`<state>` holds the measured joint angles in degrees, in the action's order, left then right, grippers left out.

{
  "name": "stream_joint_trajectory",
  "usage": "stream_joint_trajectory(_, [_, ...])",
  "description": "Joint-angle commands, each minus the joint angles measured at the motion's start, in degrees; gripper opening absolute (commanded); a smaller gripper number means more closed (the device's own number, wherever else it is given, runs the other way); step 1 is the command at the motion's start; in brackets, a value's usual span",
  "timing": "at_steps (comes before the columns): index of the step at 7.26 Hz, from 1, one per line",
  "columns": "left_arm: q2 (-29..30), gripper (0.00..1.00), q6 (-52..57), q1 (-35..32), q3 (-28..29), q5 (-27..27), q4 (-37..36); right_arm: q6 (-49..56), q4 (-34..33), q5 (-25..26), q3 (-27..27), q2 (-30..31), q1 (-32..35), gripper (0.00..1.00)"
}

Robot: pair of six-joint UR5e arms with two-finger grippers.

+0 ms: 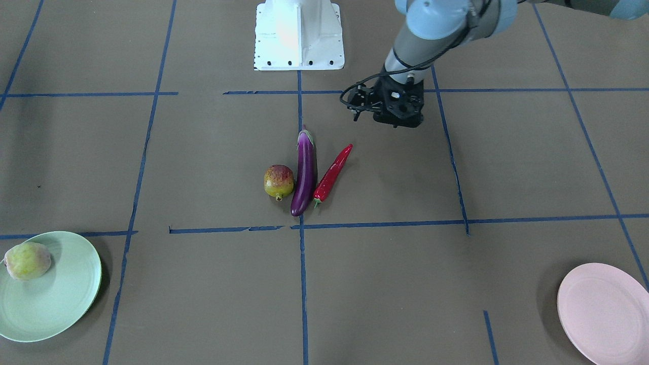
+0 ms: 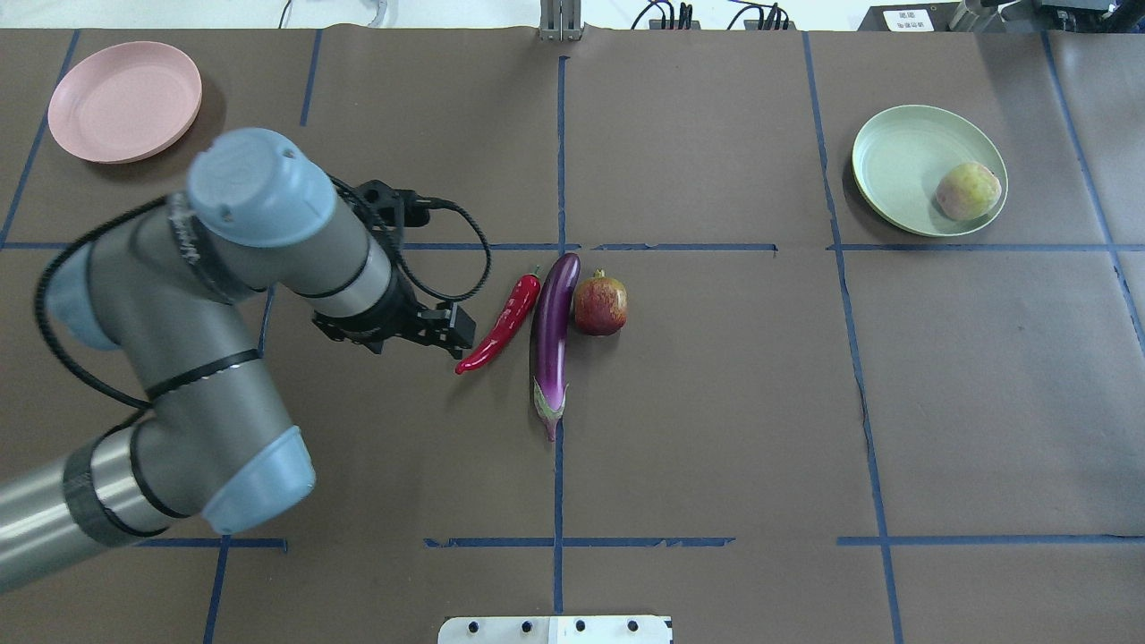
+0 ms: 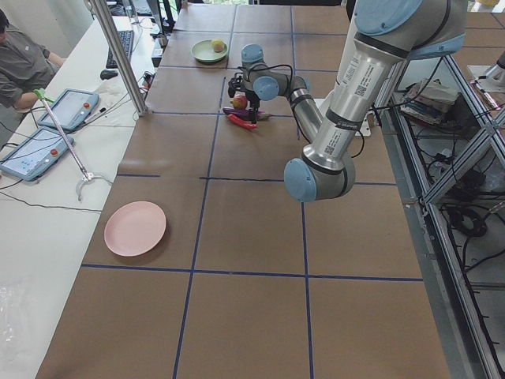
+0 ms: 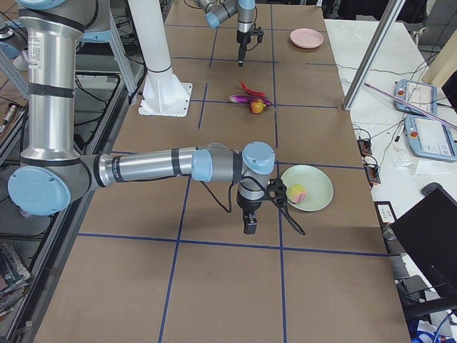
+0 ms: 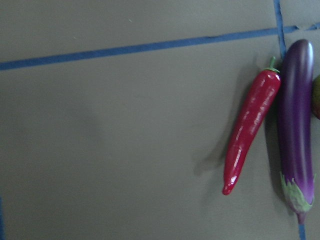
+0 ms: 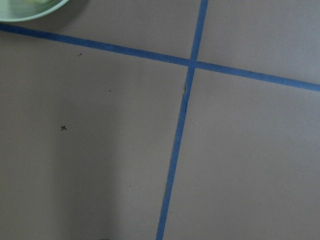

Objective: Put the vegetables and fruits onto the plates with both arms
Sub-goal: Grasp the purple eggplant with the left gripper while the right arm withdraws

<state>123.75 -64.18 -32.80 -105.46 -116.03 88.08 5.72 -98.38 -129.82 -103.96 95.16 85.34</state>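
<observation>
Left arm (image 3: 331,136) label (image 3: 359,77) perhaps lettered; illegible.

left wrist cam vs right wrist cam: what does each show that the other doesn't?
Left wrist only: the red chili pepper lying beside the purple eggplant, plus a sliver of the pomegranate at the right edge.
Right wrist only: the rim of the green plate in the top-left corner, and a small black x mark on the surface.
Both: the brown table crossed by blue tape lines.
</observation>
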Motion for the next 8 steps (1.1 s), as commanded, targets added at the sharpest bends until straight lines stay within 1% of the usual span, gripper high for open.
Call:
stream_joint_trajectory(1, [9.5, 1.0, -7.3, 5.1, 11.3, 5.6, 0.7, 0.0, -0.1, -0.1, 0.0, 0.0, 0.0, 1.0])
stream_joint_trajectory(2, [11.6, 1.0, -8.8, 6.5, 15.8, 8.8, 4.0, -0.1, 0.0, -0.1, -0.1, 0.0, 0.0, 1.0])
stream_joint_trajectory(3, [12.0, 1.0, -9.8, 7.0, 19.2, 9.1, 7.7, -0.1, 0.0, -0.1, -0.1, 0.0, 0.0, 1.0])
stream_joint_trajectory(4, [12.0, 1.0, -9.7, 7.0, 21.0, 9.2, 9.0, -0.1, 0.0, -0.1, -0.2, 0.0, 0.0, 1.0])
stream_joint_trajectory(5, [12.0, 1.0, -9.7, 7.9, 21.6, 11.9, 9.2, -0.3, -0.1, -0.1, -0.6, -0.1, 0.0, 1.0])
stream_joint_trajectory(6, [12.4, 0.77, -9.9, 8.0, 21.6, 12.6, 9.4, -0.3, -0.1, -0.1, -0.6, -0.1, 0.0, 1.0])
stream_joint_trajectory(7, [13.0, 0.27, -9.9, 8.1, 21.6, 12.7, 9.3, -0.3, 0.0, -0.1, -0.5, -0.2, 0.0, 1.0])
stream_joint_trajectory(8, [12.9, 0.08, -9.8, 8.1, 21.6, 12.8, 9.2, -0.3, -0.1, -0.1, -0.5, -0.2, 0.0, 1.0])
